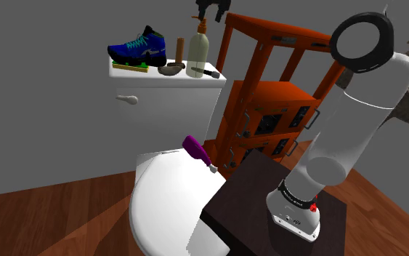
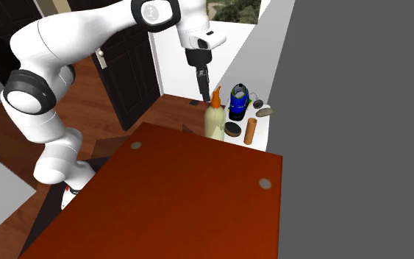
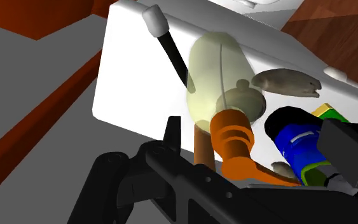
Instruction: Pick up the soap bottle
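The soap bottle (image 1: 197,57) is pale green with an orange pump (image 1: 201,28). It stands upright on the white toilet tank lid (image 1: 126,75), near the lid's end on the shoulder view's right. My black gripper (image 1: 211,10) hangs open just above the pump. In the second exterior view the gripper (image 2: 206,88) sits close beside the pump head (image 2: 216,94) above the bottle (image 2: 214,121). In the wrist view the orange pump (image 3: 233,141) and bottle body (image 3: 210,73) lie between the spread fingers (image 3: 172,127) of the gripper (image 3: 255,130), which do not clasp them.
A blue shoe (image 1: 139,48), a brown cylinder (image 1: 181,51) and a grey fish-shaped thing (image 1: 171,70) share the lid next to the bottle. A black-handled tool (image 3: 170,46) lies by it. An orange shelf unit (image 1: 268,94) stands close on the shoulder view's right. A purple item (image 1: 194,148) rests on the toilet seat.
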